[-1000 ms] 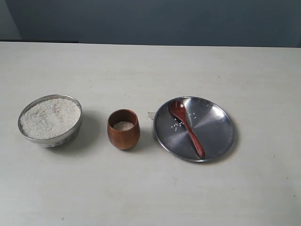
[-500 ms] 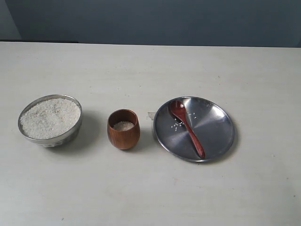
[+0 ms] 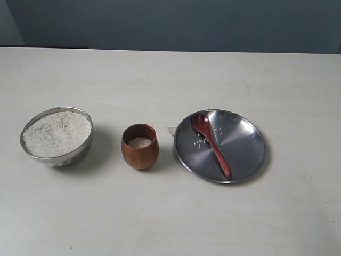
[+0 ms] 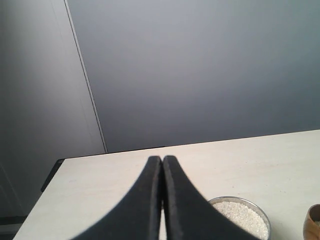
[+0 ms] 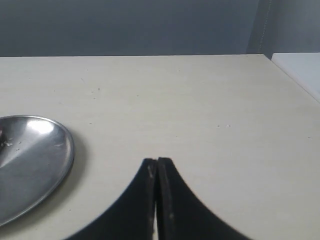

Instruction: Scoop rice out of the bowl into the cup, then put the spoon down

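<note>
Nothing has moved over the last second: the spoon [image 3: 212, 145] lies on the steel plate [image 3: 242, 140], some rice [image 3: 139, 142] sits in the cup [image 3: 139, 154] beside the bowl [image 3: 69, 156], and the left gripper [image 4: 161, 165] and right gripper [image 5: 157, 162] are pinched together and empty, so the task looks finished.

Table [image 3: 160, 213], pale top. Three items in a row, none touching. Left: steel bowl [image 3: 79, 153], heaped with rice [image 3: 56, 133] to about the rim. Middle: wooden cup [image 3: 139, 156], upright, a shallow layer of rice inside. Right: flat steel plate [image 3: 246, 152]. Spoon [image 3: 213, 145] lies on the plate, bowl end toward the far left, handle toward the near rim. Stray grains [image 3: 200, 142] just beside the spoon's bowl.
</note>
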`<action>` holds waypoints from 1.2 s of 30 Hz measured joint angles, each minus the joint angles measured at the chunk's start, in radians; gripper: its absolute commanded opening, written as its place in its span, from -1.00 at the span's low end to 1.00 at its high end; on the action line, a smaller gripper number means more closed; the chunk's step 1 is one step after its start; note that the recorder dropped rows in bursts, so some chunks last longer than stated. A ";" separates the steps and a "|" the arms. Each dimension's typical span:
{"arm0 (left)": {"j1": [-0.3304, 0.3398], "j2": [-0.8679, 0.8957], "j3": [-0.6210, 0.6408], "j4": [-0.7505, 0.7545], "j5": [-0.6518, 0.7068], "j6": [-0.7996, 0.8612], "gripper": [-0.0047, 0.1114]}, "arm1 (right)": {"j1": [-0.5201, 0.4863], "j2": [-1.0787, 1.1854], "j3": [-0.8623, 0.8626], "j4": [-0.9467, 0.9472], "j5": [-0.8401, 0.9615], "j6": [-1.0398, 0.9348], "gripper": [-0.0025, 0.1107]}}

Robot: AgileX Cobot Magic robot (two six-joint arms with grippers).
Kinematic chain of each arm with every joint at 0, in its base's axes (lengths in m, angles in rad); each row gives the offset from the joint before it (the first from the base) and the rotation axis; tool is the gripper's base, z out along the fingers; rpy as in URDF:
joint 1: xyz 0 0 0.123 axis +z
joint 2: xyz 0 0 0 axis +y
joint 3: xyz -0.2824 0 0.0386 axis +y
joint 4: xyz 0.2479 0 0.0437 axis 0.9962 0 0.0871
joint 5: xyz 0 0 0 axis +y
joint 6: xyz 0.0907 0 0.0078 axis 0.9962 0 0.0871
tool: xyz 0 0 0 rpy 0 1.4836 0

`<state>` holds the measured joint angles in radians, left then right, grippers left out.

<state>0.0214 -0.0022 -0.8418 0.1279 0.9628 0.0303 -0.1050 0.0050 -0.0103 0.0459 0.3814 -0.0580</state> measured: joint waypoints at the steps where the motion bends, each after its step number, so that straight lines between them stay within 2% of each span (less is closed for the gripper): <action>1: 0.000 0.000 0.000 0.000 0.000 0.000 -0.91 | 0.000 0.000 0.000 0.002 0.000 -0.006 -0.95; 13: 0.000 0.000 0.000 0.000 0.000 0.000 -0.91 | 0.000 0.000 0.000 -0.036 0.000 -0.010 -0.95; 19: 0.000 0.000 0.000 0.002 0.000 0.000 -0.91 | 0.000 0.000 0.000 -0.098 0.000 0.088 -0.95; 36: 0.000 0.000 0.000 0.002 0.000 0.000 -0.91 | 0.000 0.000 0.000 -0.094 0.000 0.103 -0.95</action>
<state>0.0214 -0.0022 -0.8418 0.1300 0.9628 0.0303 -0.1050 0.0050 -0.0103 -0.0484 0.3814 0.0447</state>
